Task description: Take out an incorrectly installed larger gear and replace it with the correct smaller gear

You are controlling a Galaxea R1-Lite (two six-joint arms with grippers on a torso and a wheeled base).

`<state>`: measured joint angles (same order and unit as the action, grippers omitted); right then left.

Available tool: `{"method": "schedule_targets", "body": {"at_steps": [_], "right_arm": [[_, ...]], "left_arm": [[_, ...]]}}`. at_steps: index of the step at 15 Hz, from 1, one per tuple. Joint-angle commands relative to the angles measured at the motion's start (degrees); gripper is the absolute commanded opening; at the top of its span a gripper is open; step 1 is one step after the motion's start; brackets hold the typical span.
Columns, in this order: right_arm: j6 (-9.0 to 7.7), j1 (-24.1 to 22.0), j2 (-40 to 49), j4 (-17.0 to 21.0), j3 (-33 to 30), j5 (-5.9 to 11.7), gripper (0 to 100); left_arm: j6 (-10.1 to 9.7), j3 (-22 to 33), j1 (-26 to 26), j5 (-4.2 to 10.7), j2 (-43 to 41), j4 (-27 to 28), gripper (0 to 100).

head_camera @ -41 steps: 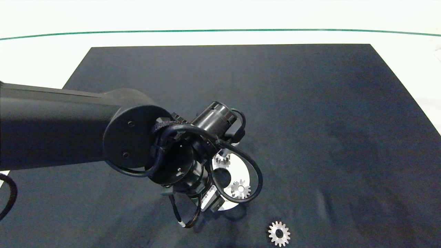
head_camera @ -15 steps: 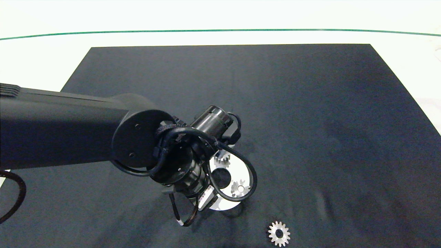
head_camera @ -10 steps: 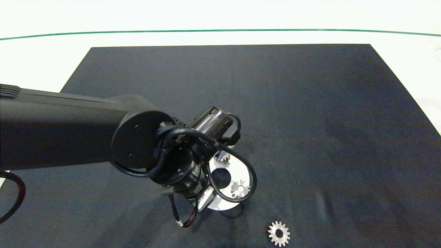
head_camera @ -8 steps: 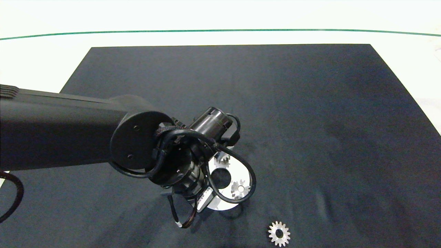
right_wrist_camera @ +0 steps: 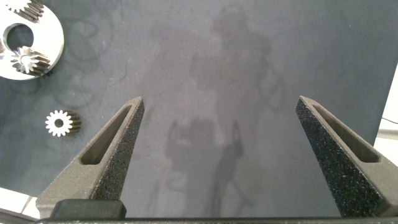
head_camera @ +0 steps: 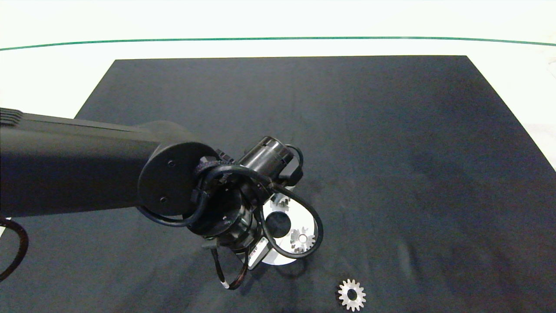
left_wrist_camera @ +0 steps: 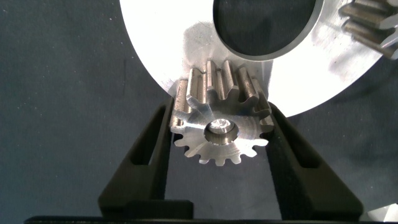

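While the right claw (right_wrist_camera: 221, 155) hangs spread, the left claw (left_wrist_camera: 221, 146) clamps the larger gear (left_wrist_camera: 219, 118).

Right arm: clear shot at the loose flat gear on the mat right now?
Probably yes. The smaller gear lies alone on the black mat, apart from the disc; the right tool hangs open above bare mat.

A dark mat (head_camera: 391, 130) covers most of the white tabletop (head_camera: 52, 74), its cloth faintly creased towards the near edge. A thin green line (head_camera: 278, 38) curves along the tabletop's far edge. Bright, even light washes the white surface.
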<state>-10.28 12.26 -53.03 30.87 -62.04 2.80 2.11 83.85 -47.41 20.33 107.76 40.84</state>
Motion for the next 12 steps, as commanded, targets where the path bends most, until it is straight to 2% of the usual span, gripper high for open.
{"method": "schedule_targets", "body": {"at_steps": [1, 3, 12], "right_arm": [[-0.09, -0.05, -0.5, 0.16, -0.01, 0.01, 100], [-0.09, -0.13, -0.5, 0.16, -0.01, 0.01, 100], [-0.09, -0.13, -0.58, 0.16, -0.01, -0.08, 100]], "left_arm": [[-0.09, 0.0, -0.14, 1.11, -0.1, -0.23, 45], [-0.18, -0.09, -0.14, 1.55, -0.01, -0.23, 41], [-0.44, -0.79, -0.4, 1.55, -0.54, -0.41, 23]]}}
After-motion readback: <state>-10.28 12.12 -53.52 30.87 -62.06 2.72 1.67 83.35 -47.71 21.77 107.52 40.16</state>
